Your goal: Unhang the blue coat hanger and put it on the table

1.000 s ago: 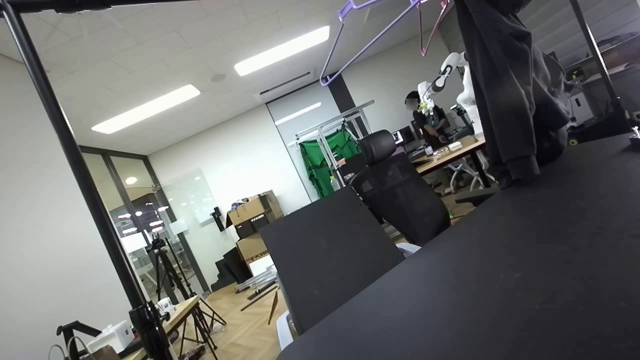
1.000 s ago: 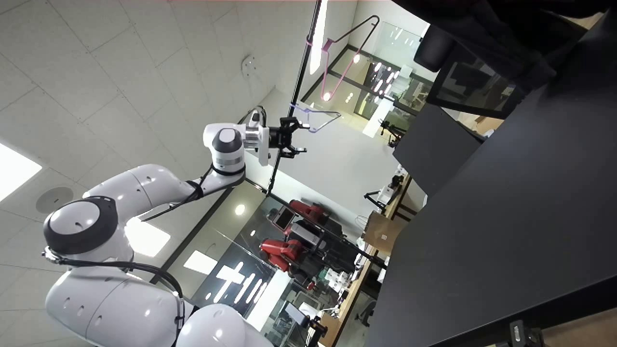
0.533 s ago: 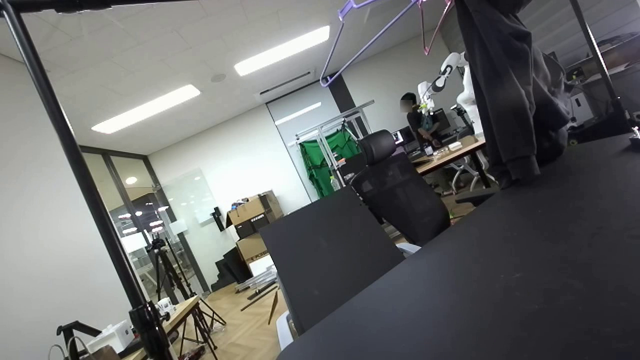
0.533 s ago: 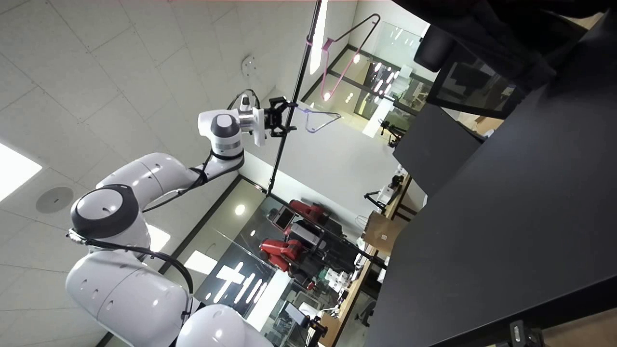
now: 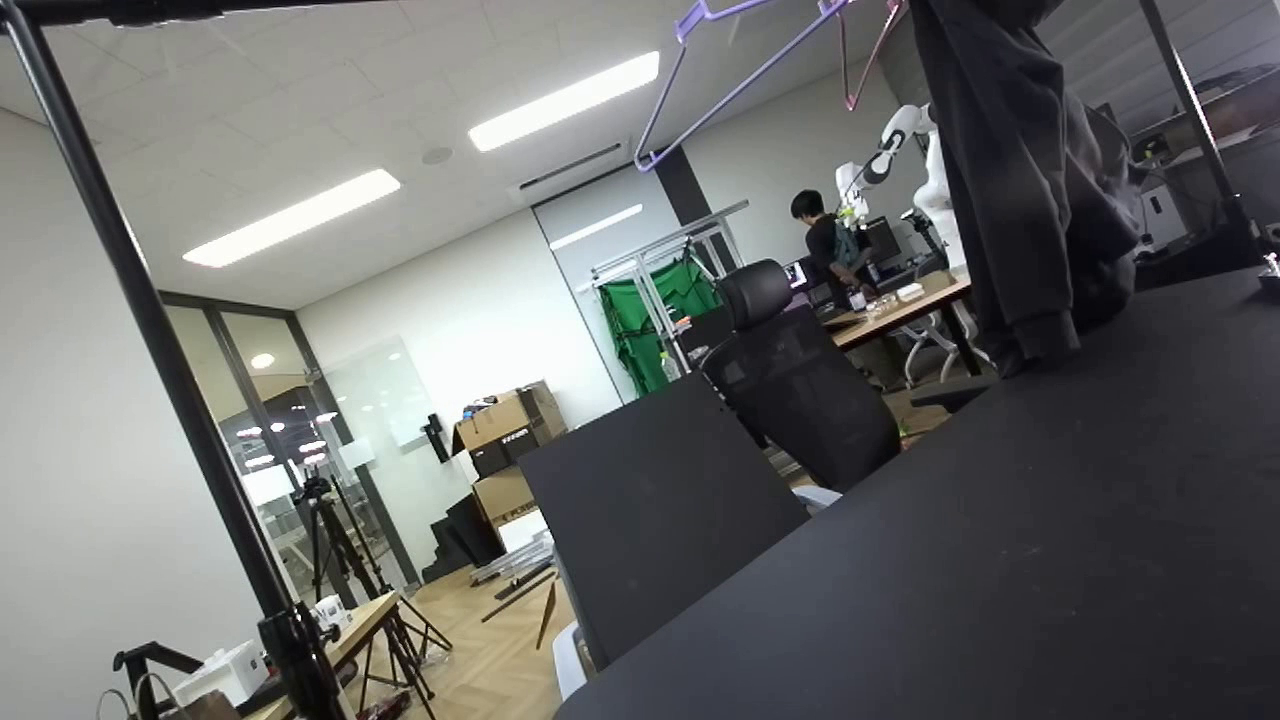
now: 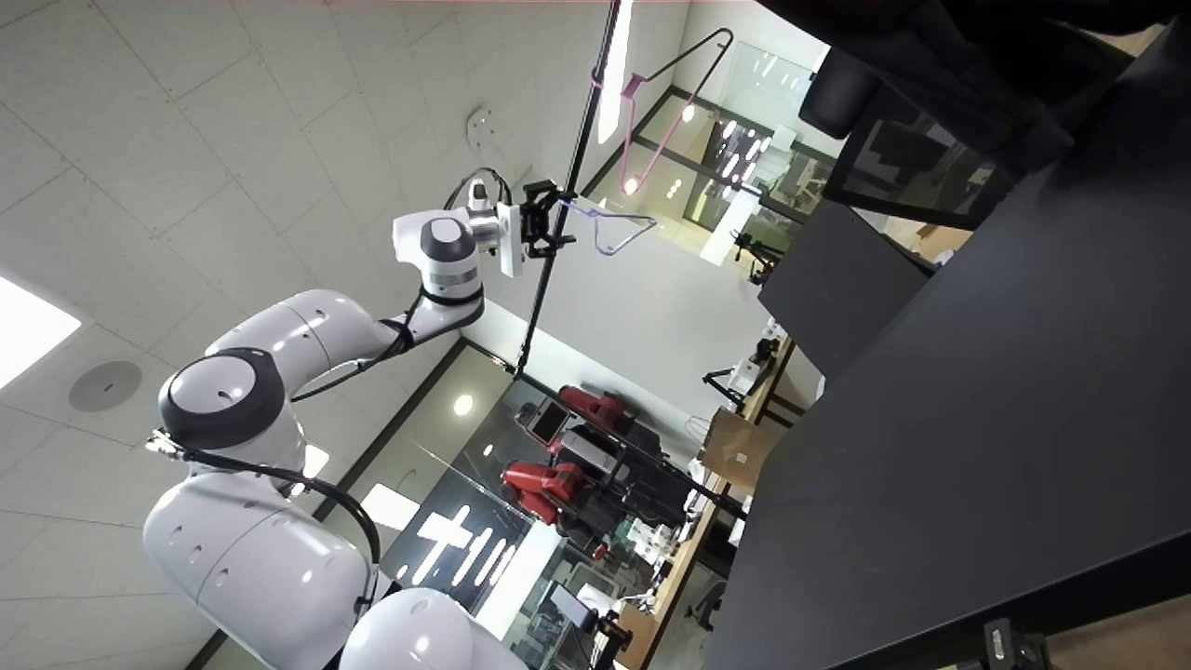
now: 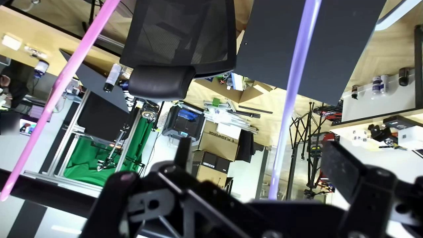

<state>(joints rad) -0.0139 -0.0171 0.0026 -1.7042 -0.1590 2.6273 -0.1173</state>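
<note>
The blue coat hanger [image 6: 612,216], thin and lavender, hangs from a black rail [image 6: 535,326]. In an exterior view its lower part [image 5: 742,88] shows at the top edge, with its hook out of frame. My gripper [image 6: 568,219] is at the rail, right by the hanger's hook end; the fingers hide part of that area. In the wrist view the gripper [image 7: 259,147] is open, its two fingers wide apart, with one lavender bar [image 7: 297,62] of the hanger running down between them. I cannot tell whether they touch. The black table [image 5: 950,570] lies below and does not show here.
A pink hanger [image 6: 634,88] hangs on the same rail; its bar [image 7: 62,79] passes left of my fingers. A dark garment [image 5: 1010,180] hangs above the table. A black chair [image 5: 800,380] and a dark panel [image 5: 660,510] stand beyond the table edge.
My gripper has moved up to the rail and then slightly forward to the hanger's hook end. In the last half second the blue hanger has shifted slightly. The fingers stay apart.
</note>
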